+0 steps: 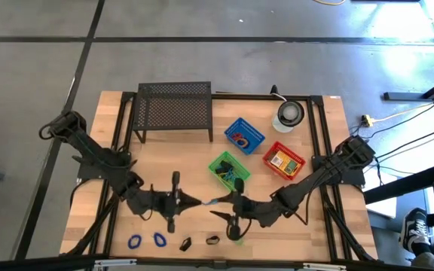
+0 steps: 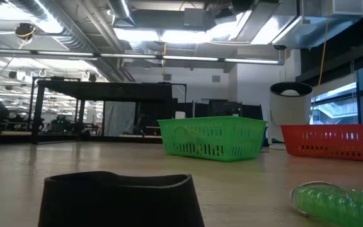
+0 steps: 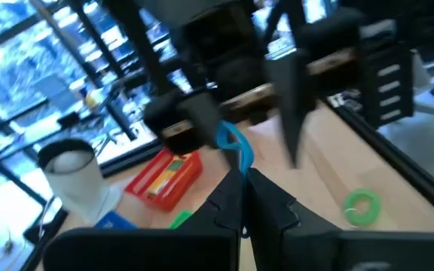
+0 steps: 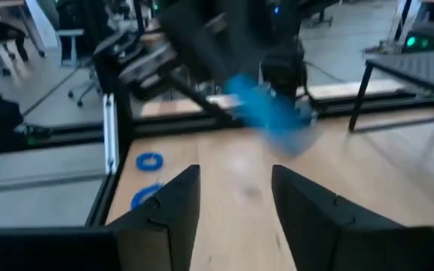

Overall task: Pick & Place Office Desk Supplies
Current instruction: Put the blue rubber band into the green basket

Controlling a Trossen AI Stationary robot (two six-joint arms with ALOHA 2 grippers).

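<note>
My left gripper [image 1: 202, 202] hangs above the table's near middle, shut on a thin blue loop [image 3: 232, 143]. My right gripper [image 1: 229, 205] faces it from the right. Its open fingers [image 4: 236, 181] stand just short of the loop [image 4: 266, 113], touching nothing. On the table near the front edge lie two more blue loops [image 1: 134, 242] [image 1: 159, 239], two small black clips [image 1: 185, 243] [image 1: 212, 240] and a green coiled loop [image 1: 236, 233]. The low view shows one clip [image 2: 118, 198] and the green coil [image 2: 339, 202] up close, and no gripper. My left gripper pinches the blue loop by one end [image 3: 241, 164] between its two fingertips. The fingers lie about level and point toward the table's right. The rest of the loop sticks out past the tips toward the right gripper, lifted clear of the table.
Behind the grippers stand a green basket [image 1: 229, 168], a blue basket [image 1: 244, 135] and a red basket [image 1: 283, 160], each with items inside. A black mesh rack [image 1: 174, 111] stands at the far left, a round white and grey object [image 1: 289, 114] at the far right.
</note>
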